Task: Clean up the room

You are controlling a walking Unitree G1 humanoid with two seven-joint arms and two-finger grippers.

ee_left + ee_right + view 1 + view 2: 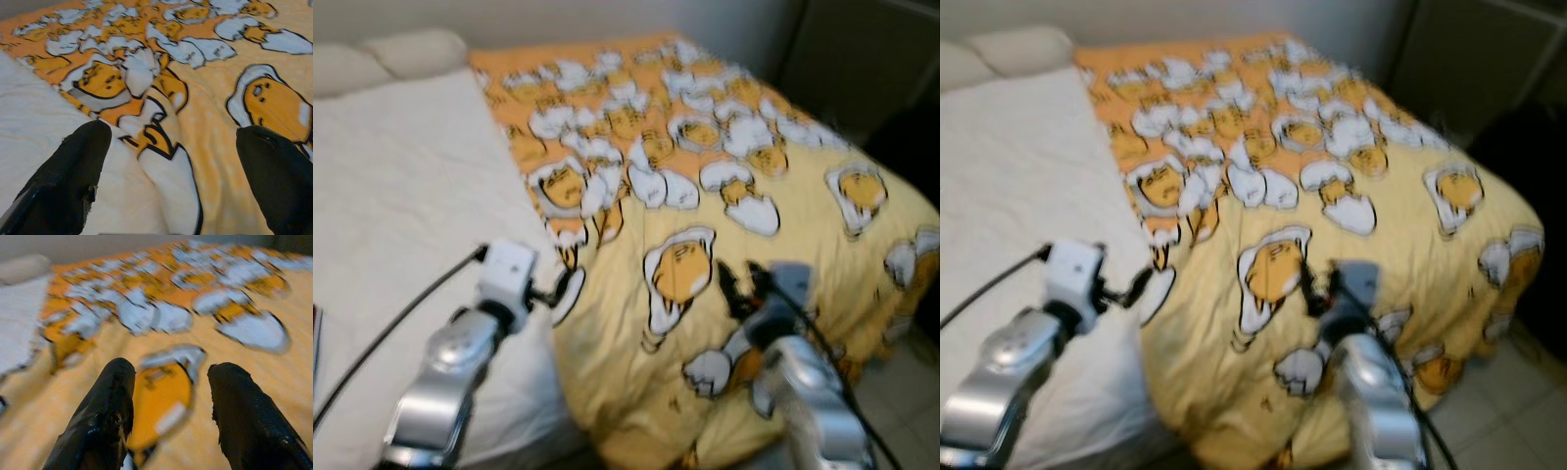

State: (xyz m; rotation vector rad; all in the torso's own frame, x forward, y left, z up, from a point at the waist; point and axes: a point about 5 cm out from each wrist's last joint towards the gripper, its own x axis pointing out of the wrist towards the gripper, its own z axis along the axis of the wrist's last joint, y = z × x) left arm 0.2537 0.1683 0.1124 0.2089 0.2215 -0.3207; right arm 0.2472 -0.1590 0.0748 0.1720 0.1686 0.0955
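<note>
I had both arms out over the bed [401,196], head frames blurry. The yellow-orange cartoon blanket [724,215] covered the right half of the frame, bunched along its inner edge mid-frame where it met the bare white sheet [391,225] on the left; pillows [411,49] sat upper left. The left gripper [563,291] was lower left of center, right at that blanket edge. In its wrist view the fingers [73,171] were spread wide, nothing between them, with the rumpled edge fold lying in the gap. The right gripper [744,289] was lower center-right, over the blanket's flat part; its fingers [107,406] were also parted and empty, fabric under them.

My read: I was setting up to grab the blanket and straighten it.

Risks: the right gripper had only flat cloth below it, so closing there could slip off with no fold caught. The left could pinch the sheet along with the blanket edge and drag both. The blanket already hung over the bed's lower right corner toward the floor [901,392]; an uneven pull might slide it off.
</note>
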